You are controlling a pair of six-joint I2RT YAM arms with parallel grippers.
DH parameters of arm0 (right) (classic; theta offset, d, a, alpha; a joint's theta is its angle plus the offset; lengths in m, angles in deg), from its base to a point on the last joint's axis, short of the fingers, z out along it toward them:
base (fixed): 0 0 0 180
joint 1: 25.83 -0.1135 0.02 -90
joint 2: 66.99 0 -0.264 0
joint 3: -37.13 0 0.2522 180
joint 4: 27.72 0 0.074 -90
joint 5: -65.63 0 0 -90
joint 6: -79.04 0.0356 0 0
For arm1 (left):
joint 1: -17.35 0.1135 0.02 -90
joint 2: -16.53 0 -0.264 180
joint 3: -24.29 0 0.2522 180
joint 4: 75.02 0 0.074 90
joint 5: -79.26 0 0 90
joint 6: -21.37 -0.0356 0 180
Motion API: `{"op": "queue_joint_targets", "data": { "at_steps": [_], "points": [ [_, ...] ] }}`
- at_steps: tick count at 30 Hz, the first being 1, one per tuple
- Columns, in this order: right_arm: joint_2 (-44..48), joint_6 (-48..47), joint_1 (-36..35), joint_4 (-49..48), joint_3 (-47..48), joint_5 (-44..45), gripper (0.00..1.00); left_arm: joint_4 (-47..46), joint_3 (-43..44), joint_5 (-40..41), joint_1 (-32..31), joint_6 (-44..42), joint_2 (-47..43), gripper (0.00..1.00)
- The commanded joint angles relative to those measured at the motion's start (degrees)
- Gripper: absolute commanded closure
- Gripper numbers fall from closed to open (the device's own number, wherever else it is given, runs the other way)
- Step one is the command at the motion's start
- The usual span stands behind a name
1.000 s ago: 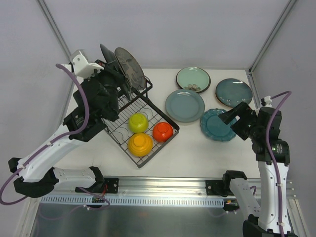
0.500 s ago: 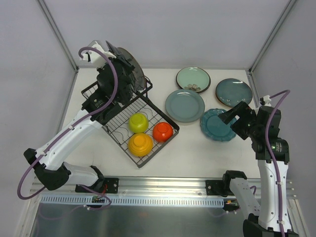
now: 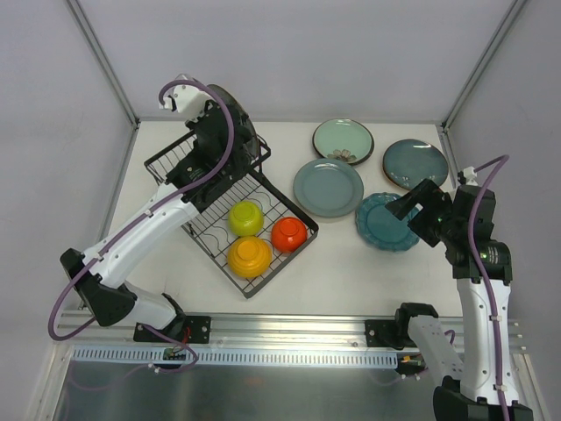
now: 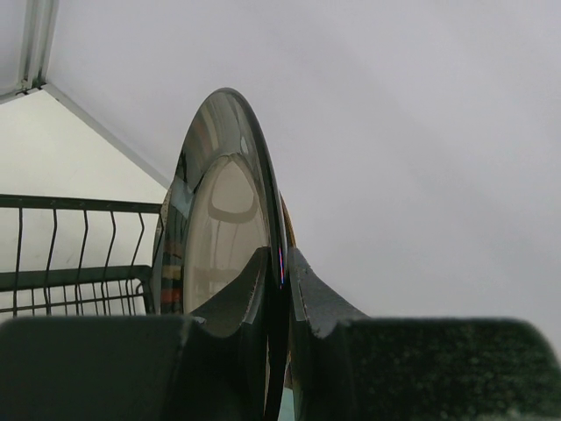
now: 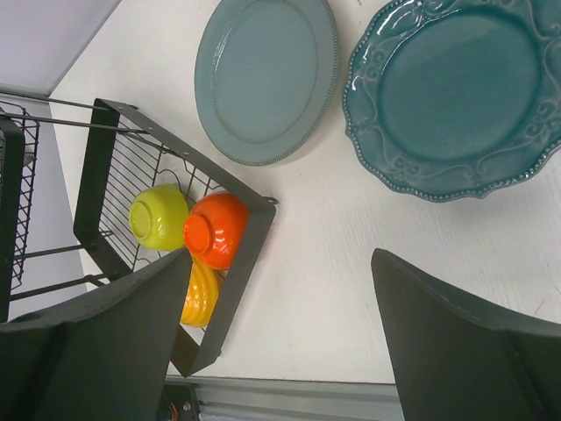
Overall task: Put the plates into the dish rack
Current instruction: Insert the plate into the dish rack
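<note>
Pinching the rim of the dark plate (image 4: 223,219) between closed fingers, the left end effector (image 4: 279,267) is holding it upright on edge over the raised slots of the dish rack (image 3: 302,230), at the upper left of the overhead view. The grip is covering only a sliver of glazed rim, so the plate could be slipping or swinging, striking a wire and missing its slot. The left wrist view is showing that thin bite. The overhead view is hiding it behind the arm, yet it is showing the other plates (image 3: 328,187) lying flat on the desk (image 3: 342,263) at the right — the right end effector (image 5: 280,263) is hanging spread apart above the scalloped plate (image 5: 456,96).
</note>
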Motion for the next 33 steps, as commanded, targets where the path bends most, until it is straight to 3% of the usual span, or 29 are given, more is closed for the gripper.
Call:
{"op": "queue_joint_targets", "data": {
  "at_steps": [1,10,33],
  "points": [
    [-0.17,-1.39,-0.57,-0.93,-0.04,-0.36,0.12,-10.16,4.12,2.95,0.81,2.52,-1.04,1.00],
    [-0.26,-1.92,-1.10,-0.93,-0.05,0.08,0.12,-17.28,3.59,4.19,0.90,-1.08,0.99,1.00],
    [-0.26,-2.10,-1.54,-0.92,-0.40,0.69,0.11,-17.46,-0.45,7.97,0.81,-0.64,2.04,1.00]
  ]
}}
